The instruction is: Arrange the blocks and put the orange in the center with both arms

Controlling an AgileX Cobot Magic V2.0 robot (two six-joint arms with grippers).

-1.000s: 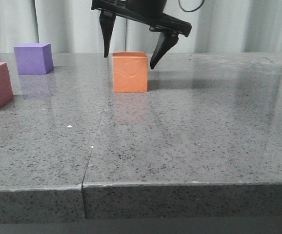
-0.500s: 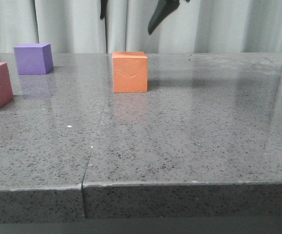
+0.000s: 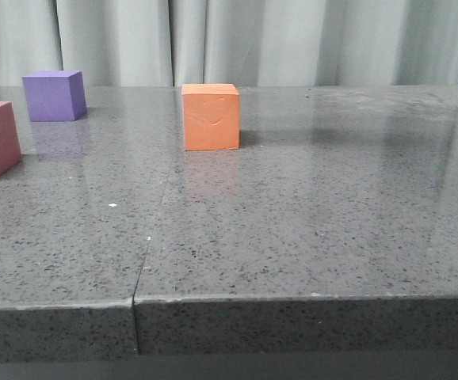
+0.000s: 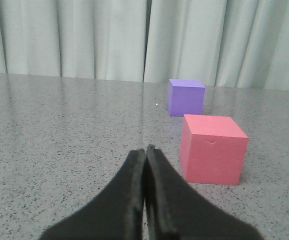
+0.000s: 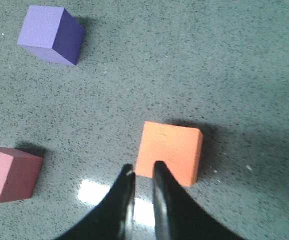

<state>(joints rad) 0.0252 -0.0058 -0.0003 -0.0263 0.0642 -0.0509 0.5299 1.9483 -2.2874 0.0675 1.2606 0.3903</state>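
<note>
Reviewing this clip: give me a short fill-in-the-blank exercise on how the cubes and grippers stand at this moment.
1. The cube standing alone near the middle of the table is ____ in colour.
2. The purple cube stands farther from the front camera than the ____ cube.
3. The left gripper has its fingers pressed ____.
4. The right gripper, seen from above the blocks, holds ____.

Missing words: orange; pink; together; nothing

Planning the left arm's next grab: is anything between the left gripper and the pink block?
Nothing visible. In the left wrist view, bare table lies between the left gripper, jaws together, and the pink block; the purple block sits beyond it.
</note>
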